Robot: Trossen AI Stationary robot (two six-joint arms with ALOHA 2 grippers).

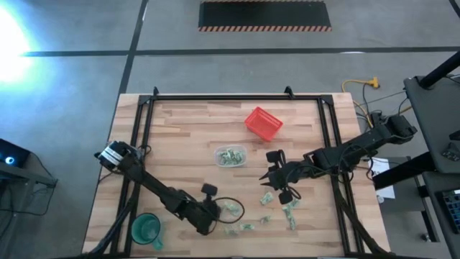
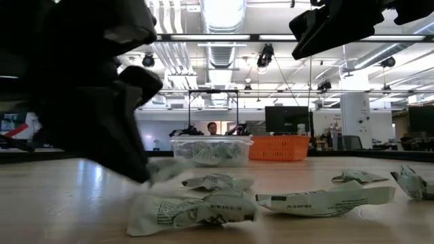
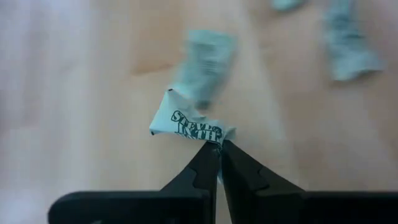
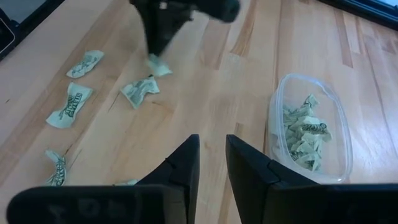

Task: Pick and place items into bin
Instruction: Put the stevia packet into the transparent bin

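Note:
Small pale green and white wrapped items (image 1: 241,229) lie scattered on the wooden table near its front edge, also seen as items (image 4: 69,104) in the right wrist view. My left gripper (image 3: 219,144) is shut on one printed item (image 3: 189,124), seen as the item (image 4: 155,65) at the tip of my left gripper (image 4: 159,50). The clear bin (image 1: 218,152) stands mid-table with several items inside; its rim (image 4: 341,127) is close ahead of my right gripper (image 4: 211,146). My right gripper (image 1: 274,181) hovers mostly shut, holding nothing, between the bin and the scattered items. My left gripper pinches one end of the wrapped item (image 3: 215,134) between its two fingertips. The fingers slant down from the table's left. The rest of the item sticks out beyond the tips, close above the wood (image 2: 169,168).
A red mesh basket (image 1: 264,122) stands at the far side behind the bin. A green cup (image 1: 146,229) sits at the near left corner beside my left arm. More loose items (image 1: 290,211) lie under and near my right gripper. A black cable loops beside my left gripper.

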